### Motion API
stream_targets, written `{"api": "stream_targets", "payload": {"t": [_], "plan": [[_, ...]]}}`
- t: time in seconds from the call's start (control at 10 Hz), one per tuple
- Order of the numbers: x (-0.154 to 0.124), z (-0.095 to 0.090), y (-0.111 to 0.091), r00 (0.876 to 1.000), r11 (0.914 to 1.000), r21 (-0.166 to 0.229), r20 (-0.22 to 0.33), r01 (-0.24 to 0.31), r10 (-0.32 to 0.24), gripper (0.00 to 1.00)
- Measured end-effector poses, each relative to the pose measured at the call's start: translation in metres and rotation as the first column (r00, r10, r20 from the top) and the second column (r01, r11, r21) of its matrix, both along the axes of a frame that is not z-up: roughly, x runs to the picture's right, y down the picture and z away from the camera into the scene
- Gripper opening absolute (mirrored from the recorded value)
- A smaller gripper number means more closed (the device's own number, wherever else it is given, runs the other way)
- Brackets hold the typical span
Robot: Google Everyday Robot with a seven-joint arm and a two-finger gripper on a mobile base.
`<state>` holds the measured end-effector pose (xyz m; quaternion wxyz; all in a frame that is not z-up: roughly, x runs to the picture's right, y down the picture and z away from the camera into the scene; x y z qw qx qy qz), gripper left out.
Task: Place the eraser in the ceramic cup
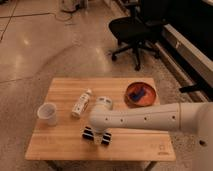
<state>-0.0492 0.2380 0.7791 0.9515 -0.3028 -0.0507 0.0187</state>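
Starting at the left, the ceramic cup (47, 113) stands upright near the left edge of the wooden table (65, 145). Nothing dark shows inside it, so the placing is not yet done. To its right the white bottle (82, 103) lies on its side, set a little further back.

Further right, near the front edge, the eraser (88, 133) lies flat on the boards. Only the gripper's two dark striped finger pads show, because the gripper (97, 134) sits directly over the eraser. Whether the gripper has clamped the block or merely rests above it cannot be told.

Either way the task is at the pick-up: lifting, carrying leftwards and releasing into the cup are all left. The way to the cup runs over bare wood in front of the bottle, with open room. The front edge is close, though, so a nudge might push the eraser off.

On the right the orange bowl (140, 95), holding a small blue object (137, 92), sits well apart behind the white arm (150, 117). An office chair (132, 30) stands on the floor beyond the table.
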Motion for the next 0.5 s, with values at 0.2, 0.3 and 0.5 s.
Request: {"api": "stream_targets", "payload": {"t": [0.2,0.3,0.5], "plan": [[-0.0028,0.0036,0.0046,1.000,0.9998,-0.008,-0.010,0.017,-0.017,0.65],[-0.0049,0.0064,0.0047,0.999,0.9996,-0.010,-0.016,0.027,-0.028,0.65],[-0.0090,0.0104,-0.0014,0.999,0.9992,-0.005,-0.022,0.040,-0.040,0.65]]}}
